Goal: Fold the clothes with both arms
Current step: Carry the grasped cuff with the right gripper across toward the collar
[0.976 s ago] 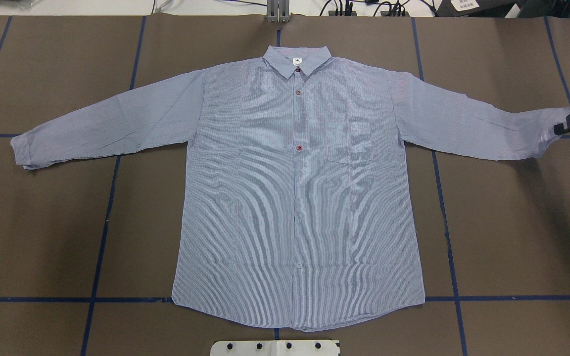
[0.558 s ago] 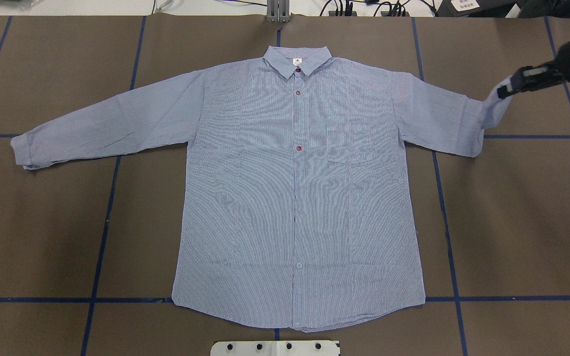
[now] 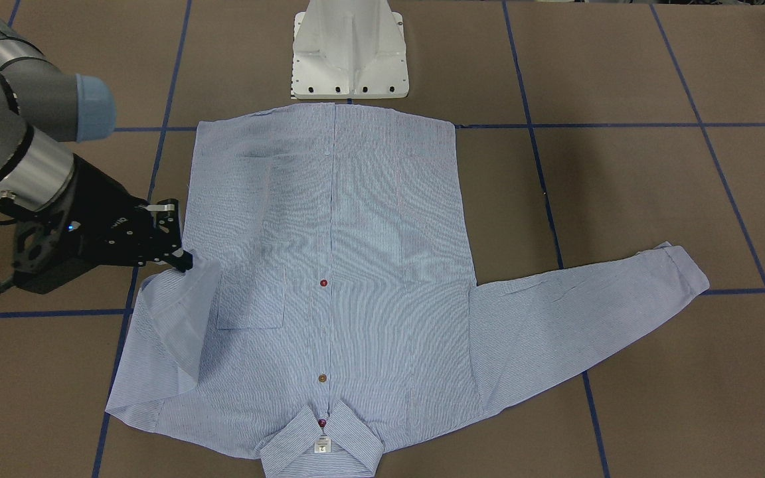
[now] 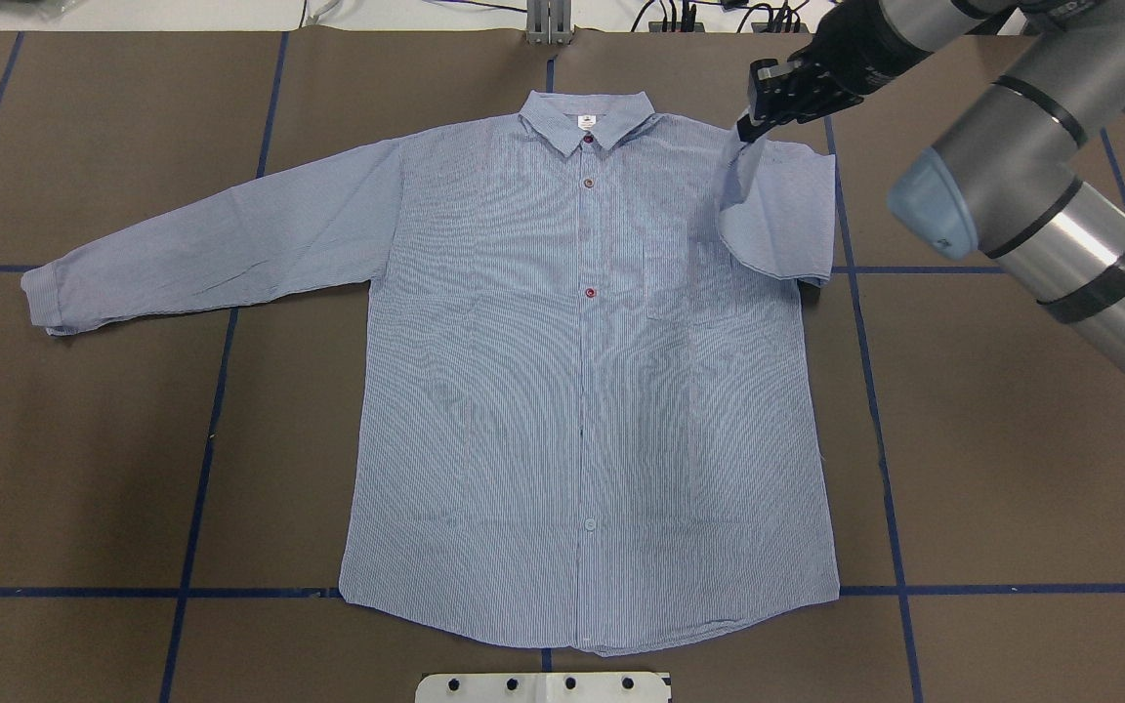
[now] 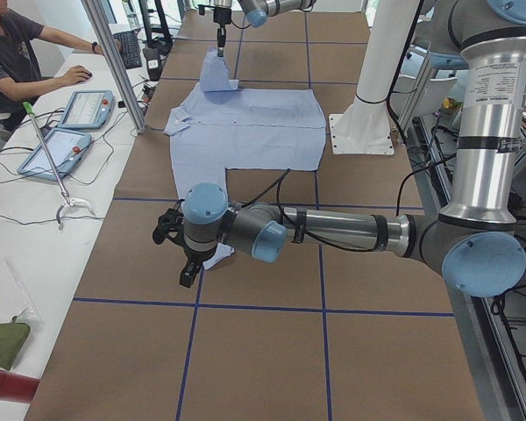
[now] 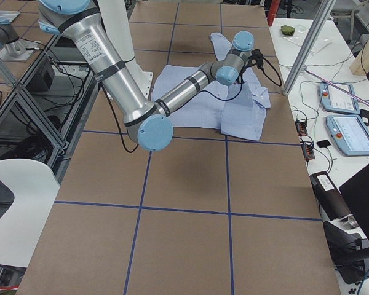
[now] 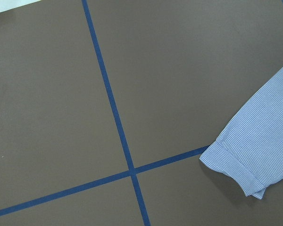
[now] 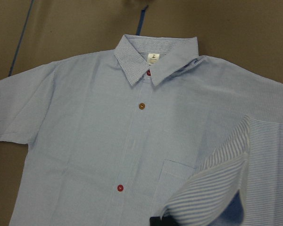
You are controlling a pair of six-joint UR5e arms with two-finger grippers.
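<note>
- Your shirt (image 4: 582,391) lies flat and buttons-up on the table (image 4: 84,439), hem nearest the white base (image 4: 543,686), collar far.
- Left sleeve (image 4: 201,244) hasn't moved and is stretched out. Left gripper (image 5: 186,277) hangs near its cuff, seen only from the side, so you can't tell how its fingers stand.
- Right gripper (image 4: 744,129) has swept in from the table's right edge within two seconds, pinched tight on the right sleeve (image 4: 777,225) cuff and raised by the shoulder — sleeve fold roughly half done.
- The front view shows the pinch point itself.
</note>
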